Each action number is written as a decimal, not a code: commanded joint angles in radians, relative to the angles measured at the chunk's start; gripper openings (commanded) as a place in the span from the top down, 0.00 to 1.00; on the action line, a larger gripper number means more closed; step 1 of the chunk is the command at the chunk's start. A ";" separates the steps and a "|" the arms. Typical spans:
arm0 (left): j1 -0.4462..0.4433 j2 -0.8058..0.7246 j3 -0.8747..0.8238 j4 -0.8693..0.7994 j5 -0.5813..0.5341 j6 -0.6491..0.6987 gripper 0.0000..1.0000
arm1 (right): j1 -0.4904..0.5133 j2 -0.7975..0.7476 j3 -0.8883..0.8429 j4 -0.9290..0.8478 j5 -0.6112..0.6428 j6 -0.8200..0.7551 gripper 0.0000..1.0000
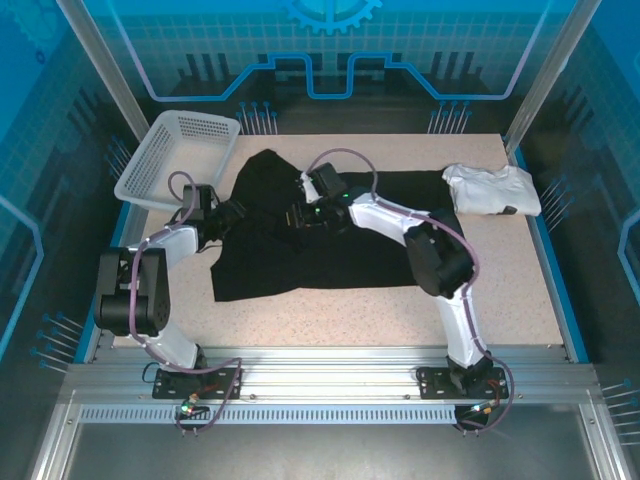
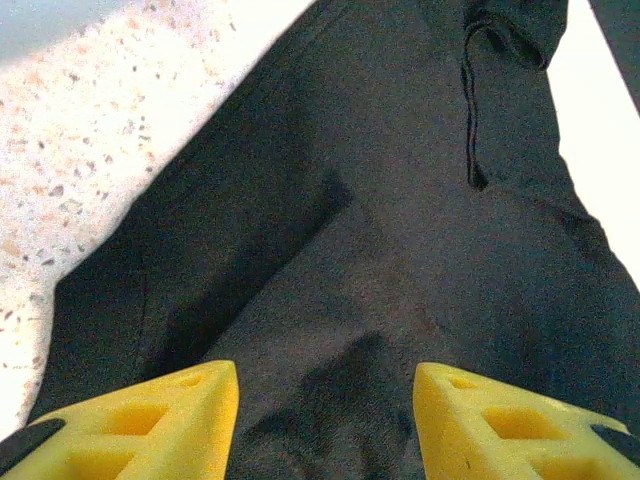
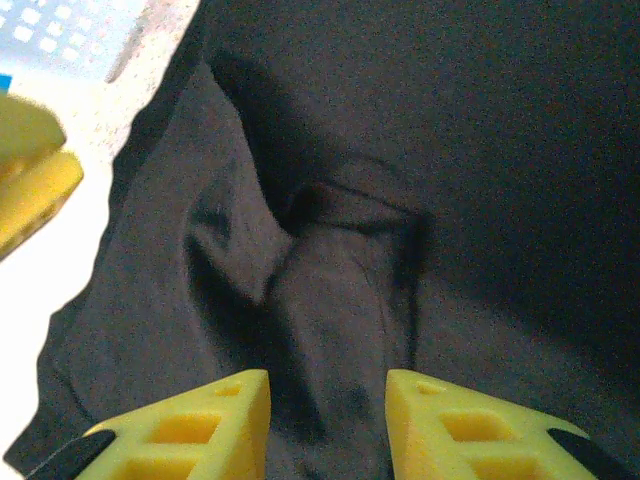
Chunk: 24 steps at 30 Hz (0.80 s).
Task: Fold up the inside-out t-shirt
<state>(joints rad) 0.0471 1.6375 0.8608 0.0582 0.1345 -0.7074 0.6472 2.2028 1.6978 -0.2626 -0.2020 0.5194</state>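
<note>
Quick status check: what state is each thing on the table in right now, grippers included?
Black t-shirt: spread out, wrinkled, not yet folded.
White garment: folded, far right.
Basket: upright, empty, far left.
Left gripper: open over the t-shirt.
Right gripper: part open over a raised fold of the t-shirt.

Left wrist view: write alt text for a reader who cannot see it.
A black t-shirt lies wrinkled beneath the left claw, whose two yellow fingers stand apart at the bottom edge, nothing pinched between them. Speckled tabletop shows at upper left.
</note>
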 commanded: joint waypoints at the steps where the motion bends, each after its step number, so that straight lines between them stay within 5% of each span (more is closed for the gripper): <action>1: -0.013 -0.031 -0.026 0.018 0.034 0.015 0.49 | 0.011 0.099 0.096 -0.051 0.019 0.082 0.64; 14: -0.015 -0.004 -0.071 0.071 0.070 -0.006 0.48 | 0.031 0.274 0.307 -0.176 0.079 0.052 0.65; 24: -0.015 -0.008 -0.091 0.071 0.076 0.003 0.47 | 0.025 0.306 0.370 -0.187 0.076 0.044 0.88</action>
<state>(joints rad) 0.0360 1.6356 0.7868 0.1131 0.1886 -0.7082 0.6659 2.4889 2.0441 -0.4194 -0.1310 0.5648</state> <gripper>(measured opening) 0.524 0.134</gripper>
